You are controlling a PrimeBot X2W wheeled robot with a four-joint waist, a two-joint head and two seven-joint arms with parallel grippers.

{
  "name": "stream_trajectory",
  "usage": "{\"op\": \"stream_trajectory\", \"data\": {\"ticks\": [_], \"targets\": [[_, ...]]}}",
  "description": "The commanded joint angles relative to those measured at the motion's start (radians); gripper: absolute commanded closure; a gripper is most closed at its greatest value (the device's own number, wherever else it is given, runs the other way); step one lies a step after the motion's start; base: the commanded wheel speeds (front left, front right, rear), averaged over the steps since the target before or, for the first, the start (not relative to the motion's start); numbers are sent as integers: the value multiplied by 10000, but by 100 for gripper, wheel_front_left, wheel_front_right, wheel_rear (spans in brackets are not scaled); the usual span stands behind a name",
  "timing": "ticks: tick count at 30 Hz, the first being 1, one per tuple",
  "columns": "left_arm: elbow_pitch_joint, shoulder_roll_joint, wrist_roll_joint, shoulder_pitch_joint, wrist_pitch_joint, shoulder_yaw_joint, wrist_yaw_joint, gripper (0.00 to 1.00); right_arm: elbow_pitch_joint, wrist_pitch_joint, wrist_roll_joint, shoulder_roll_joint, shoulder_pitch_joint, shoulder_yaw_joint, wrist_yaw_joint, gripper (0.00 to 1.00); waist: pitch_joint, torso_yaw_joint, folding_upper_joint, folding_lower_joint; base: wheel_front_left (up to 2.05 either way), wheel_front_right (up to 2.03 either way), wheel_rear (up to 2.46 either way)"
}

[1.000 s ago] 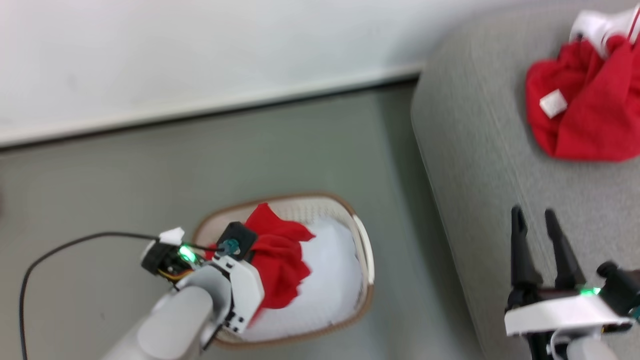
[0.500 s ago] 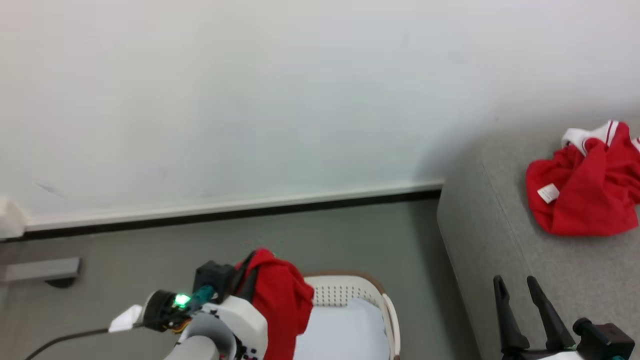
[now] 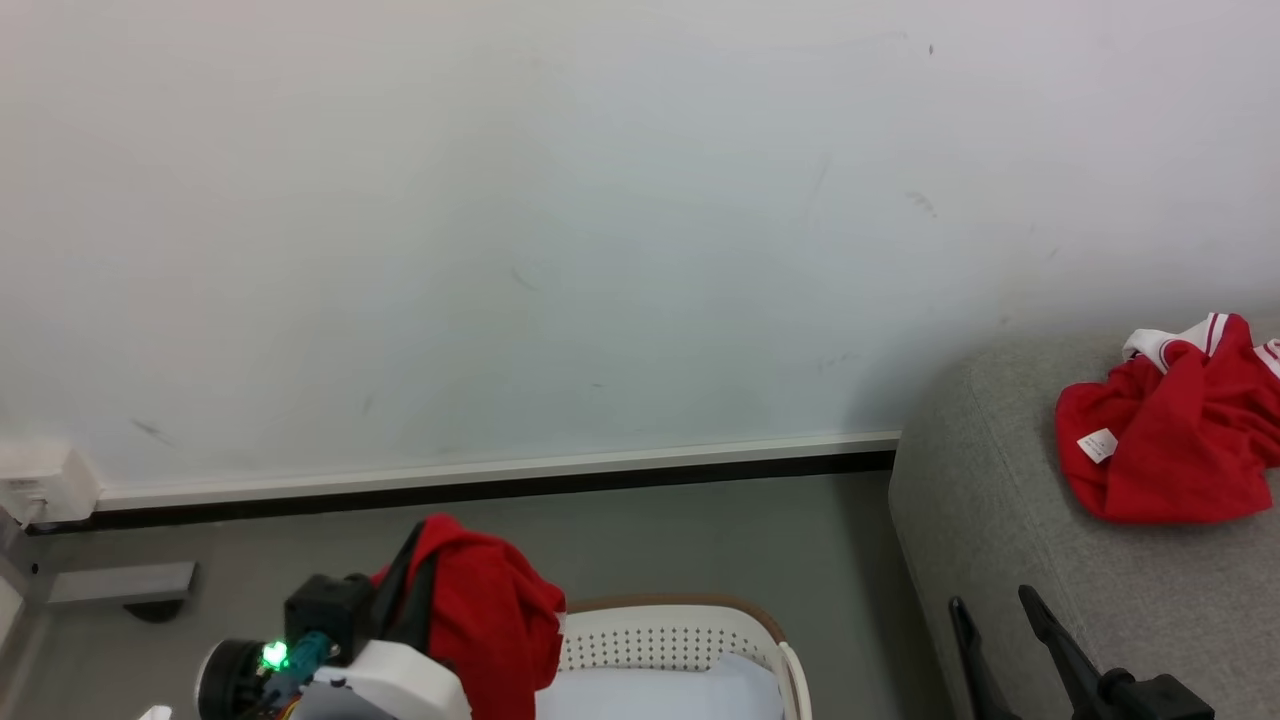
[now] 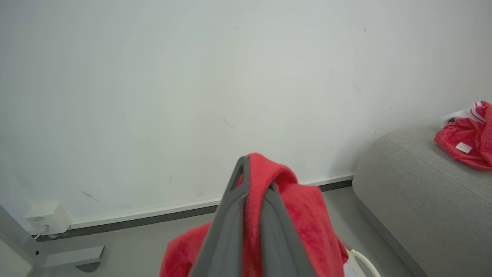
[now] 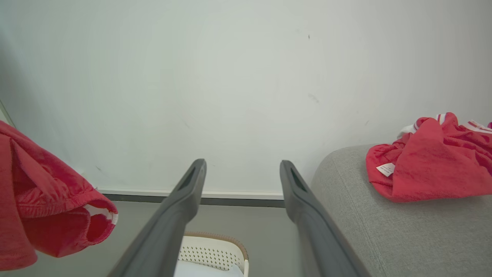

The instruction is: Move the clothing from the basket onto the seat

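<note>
Left gripper (image 4: 256,175) clamped on a red garment (image 3: 490,620), held up over the basket's (image 3: 670,640) left rim. Right gripper (image 5: 242,169): fingers apart, empty. Second red garment (image 3: 1160,460) lies on the seat (image 3: 1000,520), near its wall-side edge. Grey floor (image 3: 650,540), white wall (image 3: 600,250).

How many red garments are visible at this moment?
2: one garment hangs pinched in the left tool near the basket; the other garment lies crumpled on the sofa. More may hide under the basket's white sheet.
</note>
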Motion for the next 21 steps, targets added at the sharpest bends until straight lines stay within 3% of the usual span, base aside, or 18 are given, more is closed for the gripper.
{"op": "stream_trajectory", "data": {"ticks": [1, 11, 21], "targets": [[-156, 99, 173, 197, -21, 108, 82, 100, -106, -29, -52, -101, 61, 101, -22, 0, -17, -11, -1, 2, 0, 0, 0], [-740, 200, 199, 231, 15, 157, 39, 100, -688, -29, 265, -661, -486, 1304, -22, 0, -7, -20, -1, 2, 0, 0, 0], [-1647, -2, 438, -320, 649, -593, -333, 100, -832, -29, 914, -1321, -2333, 4109, -22, 0, 113, 31, -1, 2, 0, 0, 0]]}}
